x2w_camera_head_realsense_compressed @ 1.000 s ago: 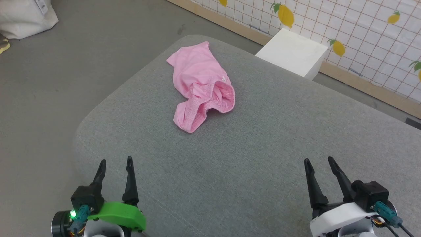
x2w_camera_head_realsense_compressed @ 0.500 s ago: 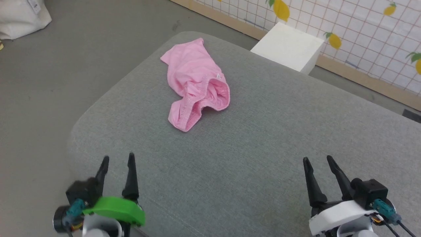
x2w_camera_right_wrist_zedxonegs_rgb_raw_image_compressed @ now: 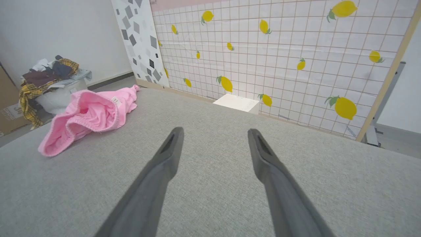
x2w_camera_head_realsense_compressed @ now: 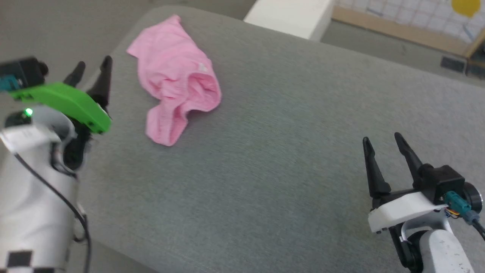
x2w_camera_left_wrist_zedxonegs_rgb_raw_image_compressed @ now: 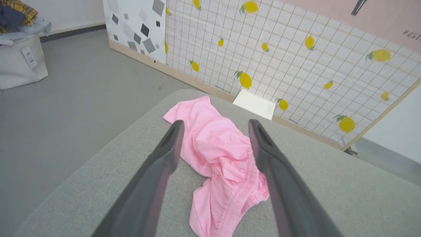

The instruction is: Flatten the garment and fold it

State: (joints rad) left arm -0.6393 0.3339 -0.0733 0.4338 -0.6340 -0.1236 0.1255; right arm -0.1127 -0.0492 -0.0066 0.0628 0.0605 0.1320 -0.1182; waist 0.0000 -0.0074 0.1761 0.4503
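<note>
The crumpled garment (x2w_camera_head_realsense_compressed: pixel 174 76) is laid on the grey surface (x2w_camera_head_realsense_compressed: pixel 284 159); the left gripper (x2w_camera_head_realsense_compressed: pixel 93 66) and right gripper (x2w_camera_head_realsense_compressed: pixel 382 138) are held spread, empty.

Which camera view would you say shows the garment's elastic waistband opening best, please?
The right wrist view: the garment's gathered waistband gapes toward the camera, sharp and unobstructed. The head view shows it from above, blurred; the left wrist view shows it side-on, partly behind the left hand's finger.

Grey upholstered surface (x2w_camera_head_realsense_compressed: pixel 265 170); grey floor (x2w_camera_left_wrist_zedxonegs_rgb_raw_image_compressed: pixel 65 98); lemon-print grid wall (x2w_camera_right_wrist_zedxonegs_rgb_raw_image_compressed: pixel 279 49) — white box (x2w_camera_right_wrist_zedxonegs_rgb_raw_image_compressed: pixel 236 102).
</note>
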